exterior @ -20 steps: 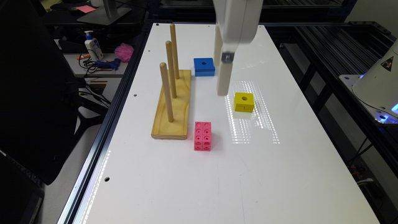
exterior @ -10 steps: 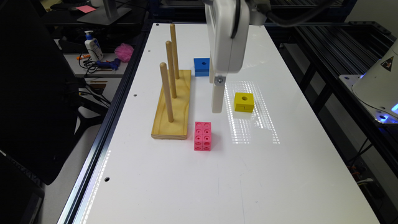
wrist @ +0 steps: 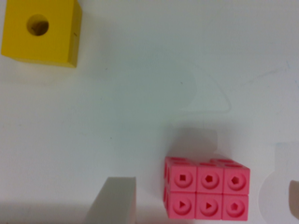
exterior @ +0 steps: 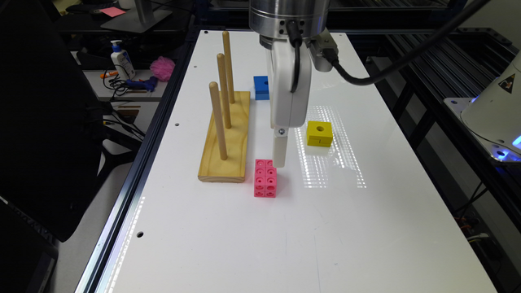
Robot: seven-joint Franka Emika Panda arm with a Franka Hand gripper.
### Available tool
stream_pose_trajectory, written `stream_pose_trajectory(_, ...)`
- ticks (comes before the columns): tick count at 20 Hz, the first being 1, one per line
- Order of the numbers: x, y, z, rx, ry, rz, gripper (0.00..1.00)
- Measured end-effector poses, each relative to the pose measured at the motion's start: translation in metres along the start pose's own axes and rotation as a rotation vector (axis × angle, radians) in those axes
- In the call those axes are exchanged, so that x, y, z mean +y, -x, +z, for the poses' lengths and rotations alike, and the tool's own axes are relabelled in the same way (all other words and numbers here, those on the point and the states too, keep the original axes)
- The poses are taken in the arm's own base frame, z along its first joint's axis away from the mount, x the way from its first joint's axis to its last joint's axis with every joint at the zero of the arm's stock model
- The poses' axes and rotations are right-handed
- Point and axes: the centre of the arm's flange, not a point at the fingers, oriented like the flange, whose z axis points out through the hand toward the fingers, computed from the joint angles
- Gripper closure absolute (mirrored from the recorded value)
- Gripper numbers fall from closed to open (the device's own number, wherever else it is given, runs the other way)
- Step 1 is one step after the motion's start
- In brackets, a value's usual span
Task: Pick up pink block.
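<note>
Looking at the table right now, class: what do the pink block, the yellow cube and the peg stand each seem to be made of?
Pink block: likely plastic; bright uniform colour, slight sheen, moulded joined cubes with holes.
Yellow cube: unclear, painted wood or plastic; flat opaque colour, one round hole on top.
Peg stand: unpainted wood; pale yellow with visible grain, three round dowels standing upright.

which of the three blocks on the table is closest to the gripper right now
The pink block, made of joined little cubes. The gripper hangs right beside its far end, while the yellow cube and the blue block sit clearly farther off.
</note>
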Motion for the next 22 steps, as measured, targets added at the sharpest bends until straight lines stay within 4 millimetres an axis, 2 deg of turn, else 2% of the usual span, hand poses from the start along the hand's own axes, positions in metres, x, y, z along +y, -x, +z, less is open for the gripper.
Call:
stream_pose_trajectory(4, 0.000, 0.000, 0.002, -0.002, 0.002, 0.000, 0.00)
stream_pose_trajectory(11, -0.001, -0.002, 0.039, -0.009, -0.005, 0.001, 0.00)
stream_pose_trajectory(19, -0.002, -0.002, 0.040, -0.008, -0.009, -0.001, 0.00)
stream_pose_trajectory(22, -0.002, -0.001, 0.048, -0.010, -0.010, -0.002, 0.00)
